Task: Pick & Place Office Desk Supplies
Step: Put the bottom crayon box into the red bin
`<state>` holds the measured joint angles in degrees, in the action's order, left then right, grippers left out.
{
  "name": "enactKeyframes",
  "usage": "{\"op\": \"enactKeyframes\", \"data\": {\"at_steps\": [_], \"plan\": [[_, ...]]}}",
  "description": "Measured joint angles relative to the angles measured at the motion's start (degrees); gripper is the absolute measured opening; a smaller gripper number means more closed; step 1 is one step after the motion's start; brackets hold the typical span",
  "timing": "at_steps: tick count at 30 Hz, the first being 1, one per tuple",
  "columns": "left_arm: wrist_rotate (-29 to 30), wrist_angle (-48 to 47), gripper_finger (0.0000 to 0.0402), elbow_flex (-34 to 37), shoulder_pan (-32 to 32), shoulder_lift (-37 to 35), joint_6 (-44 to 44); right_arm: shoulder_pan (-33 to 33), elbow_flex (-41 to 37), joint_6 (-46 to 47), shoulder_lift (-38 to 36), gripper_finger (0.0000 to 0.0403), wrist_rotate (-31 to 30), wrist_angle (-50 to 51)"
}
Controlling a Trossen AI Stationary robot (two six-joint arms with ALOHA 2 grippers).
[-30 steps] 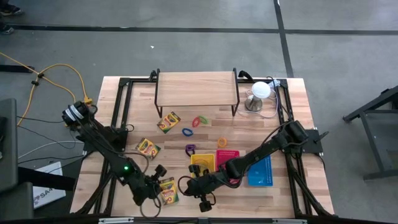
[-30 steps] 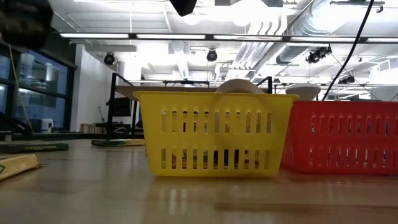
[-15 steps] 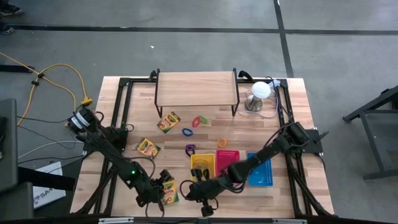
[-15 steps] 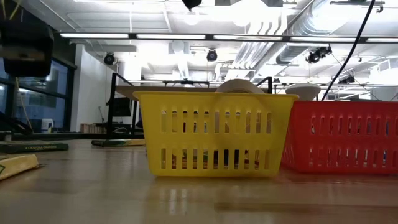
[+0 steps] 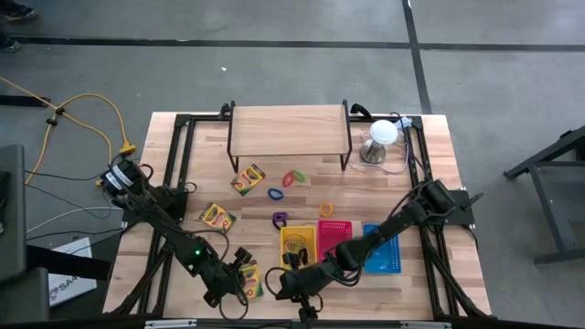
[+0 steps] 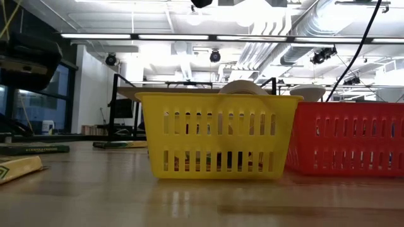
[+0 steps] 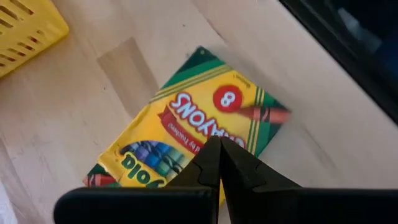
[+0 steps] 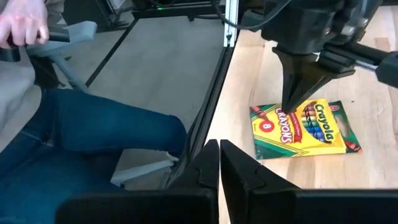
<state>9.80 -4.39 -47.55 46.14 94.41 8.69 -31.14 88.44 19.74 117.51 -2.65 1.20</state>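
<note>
**A:** Both arms are folded at the near edge of the table (image 5: 430, 146). The left gripper (image 5: 236, 274) hangs point-down right over a crayon box (image 5: 248, 279) at the near edge, left of the yellow basket (image 5: 296, 243). Its fingers are pinched together with nothing between them. I can't tell if the tip is touching the box or just above it.

**B:** And the right gripper (image 5: 285, 285)?

**A:** It's clenched on nothing too, well above the table, just right of that same box, nose aimed at it across the boards.

**B:** What do the wrist cams add?

**A:** The left wrist view gives the box art: flat yellow-and-green cardboard, glossy, a red circle with an 8. The right wrist view shows that box (image 8: 303, 128) lying flat with the left gripper (image 8: 297, 93) coming down as a dark wedge over it. It also shows a person (image 8: 81, 134) in jeans sitting past the table's edge, one hand (image 8: 22, 23) on a grey grip. The overhead misses all that.

**B:** The low cam?

**A:** Mostly the slotted plastic yellow basket (image 6: 218, 135) and a red basket (image 6: 350, 137) beside it, plus a box corner at the left.

**B:** Other supplies?

**A:** From above, a second crayon box (image 5: 218, 216) sits mid-left and a third (image 5: 248, 178) farther back by the wooden riser (image 5: 288, 130). Thin rubber-band loops (image 5: 294, 176) lie between them and the baskets. A blue basket (image 5: 386, 251) sits to the right, partly under the right arm.
</note>
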Motion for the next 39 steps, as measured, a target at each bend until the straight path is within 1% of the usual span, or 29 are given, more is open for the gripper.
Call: {"op": "enactKeyframes", "data": {"at_steps": [5, 9, 13, 15, 19, 22, 29, 33, 39], "plan": [[0.4, 0.78, 0.0, 0.04, -0.18, 0.17, 0.79, -0.22, 0.0, 0.2, 0.05, 0.0002, -0.05, 0.06], [2.21, 2.54, 0.0, 0.04, -0.18, 0.17, -3.22, -0.39, 0.0, 0.43, 0.05, 0.0002, -0.19, 0.06], [2.14, 6.35, 0.0, 0.04, -1.25, 0.17, -6.85, -0.39, 0.0, 1.63, 0.16, 0.0002, -0.18, 0.06], [-0.23, 8.45, 0.0, 0.04, -1.99, 0.17, -7.65, -0.58, 0.0, 1.64, 0.16, 0.0002, -0.19, 0.06], [-7.51, 12.34, 0.0, 0.04, -3.11, 0.2, -8.69, -0.92, 0.0, 1.64, 0.16, 0.0002, -0.18, 0.11], [-9.98, 14.58, 0.0, 0.04, -3.29, 0.2, -8.74, -0.98, 0.0, 1.65, 0.16, 0.0002, -0.16, 0.12], [-9.6, 15.38, 0.0, 0.07, -3.18, 4.34, -9.31, -1.79, 0.0, 1.67, 0.16, 0.0002, -0.69, 0.34], [-8.17, 17.56, 0.0, -0.22, -2.37, 4.44, -9.31, -2.75, 0.0, 2.1, 0.16, 0.0002, -2.0, 0.38], [-8.1, 17.88, 0.0, -1.93, -2.35, 5.68, -8.69, -3.06, 0.0, 3.16, 0.16, 0.0002, -2.98, 0.5]]}}
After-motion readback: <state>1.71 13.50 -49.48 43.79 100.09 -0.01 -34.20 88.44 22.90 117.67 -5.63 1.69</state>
